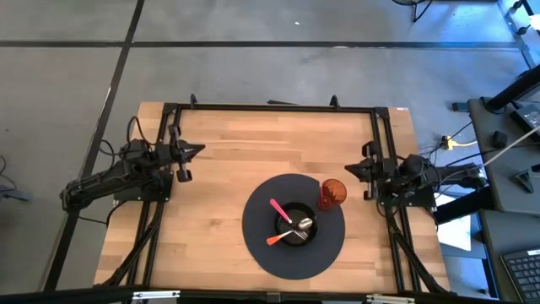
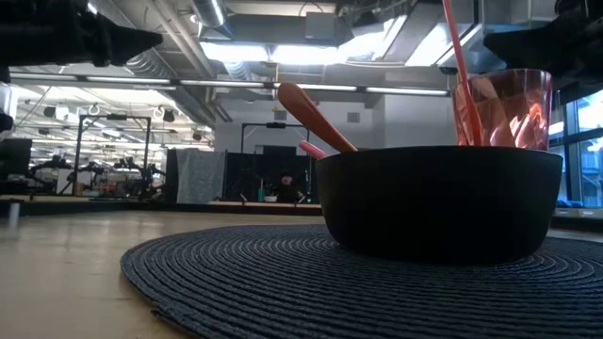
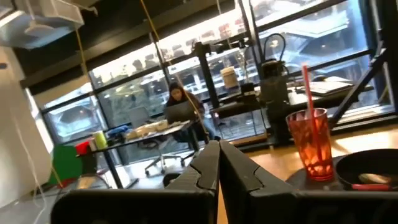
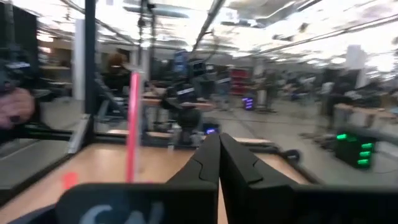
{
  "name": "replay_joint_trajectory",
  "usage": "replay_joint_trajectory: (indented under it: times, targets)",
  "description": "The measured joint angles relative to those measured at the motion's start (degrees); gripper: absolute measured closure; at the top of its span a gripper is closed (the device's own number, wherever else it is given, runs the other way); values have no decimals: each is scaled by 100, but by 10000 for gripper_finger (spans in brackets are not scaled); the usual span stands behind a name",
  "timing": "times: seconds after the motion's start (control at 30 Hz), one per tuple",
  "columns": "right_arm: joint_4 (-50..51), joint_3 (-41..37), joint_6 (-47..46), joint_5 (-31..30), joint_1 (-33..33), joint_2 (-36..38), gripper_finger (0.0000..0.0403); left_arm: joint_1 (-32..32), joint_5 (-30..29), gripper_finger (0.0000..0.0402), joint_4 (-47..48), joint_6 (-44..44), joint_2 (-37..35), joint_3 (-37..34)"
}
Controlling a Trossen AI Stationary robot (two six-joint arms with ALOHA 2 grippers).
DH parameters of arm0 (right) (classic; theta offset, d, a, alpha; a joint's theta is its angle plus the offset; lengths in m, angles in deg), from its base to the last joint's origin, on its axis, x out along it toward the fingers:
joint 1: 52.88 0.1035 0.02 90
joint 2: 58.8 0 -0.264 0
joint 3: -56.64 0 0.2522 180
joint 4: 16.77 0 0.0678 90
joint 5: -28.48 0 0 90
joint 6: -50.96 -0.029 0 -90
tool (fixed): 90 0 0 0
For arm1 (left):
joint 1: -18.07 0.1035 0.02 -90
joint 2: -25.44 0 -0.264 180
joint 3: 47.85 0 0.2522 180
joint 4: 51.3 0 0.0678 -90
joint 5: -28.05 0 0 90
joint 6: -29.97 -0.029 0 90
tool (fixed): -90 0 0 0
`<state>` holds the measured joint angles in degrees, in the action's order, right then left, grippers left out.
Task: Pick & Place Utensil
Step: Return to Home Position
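Observation:
A black bowl sits on a round dark woven mat, near the table's near edge. In the bowl lie a pink-handled metal spoon and an orange-handled metal fork; their handles lean on its rim. A red translucent cup with a pink straw stands on the mat's right part. My left gripper is shut at the table's left side, my right gripper shut at the right side, just right of the cup. In the low view the bowl hides most of the cup.
A black frame runs along the table's far edge and down both sides. Bare wood lies between the mat and the left arm and across the far half of the table. People and desks show in the room beyond.

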<state>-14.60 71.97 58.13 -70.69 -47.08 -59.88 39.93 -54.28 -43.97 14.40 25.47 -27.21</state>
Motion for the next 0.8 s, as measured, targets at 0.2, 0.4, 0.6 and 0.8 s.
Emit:
replay_joint_trajectory:
  times: [0.2, 0.4, 0.6, 0.8]
  targets:
    - [134, -127, -547, 387, -399, -3, 402, 0, 91, 400, 337, 221, 2, -6]
    - [359, -125, -691, 385, -426, -46, 402, 12, 37, 401, -484, 281, 18, -602]
    - [422, -124, -674, 385, -423, -53, 402, 362, 105, 400, -410, 303, 39, -640]
    - [541, -120, -676, 383, -421, -55, 402, 684, 443, 399, -421, 518, 39, -640]
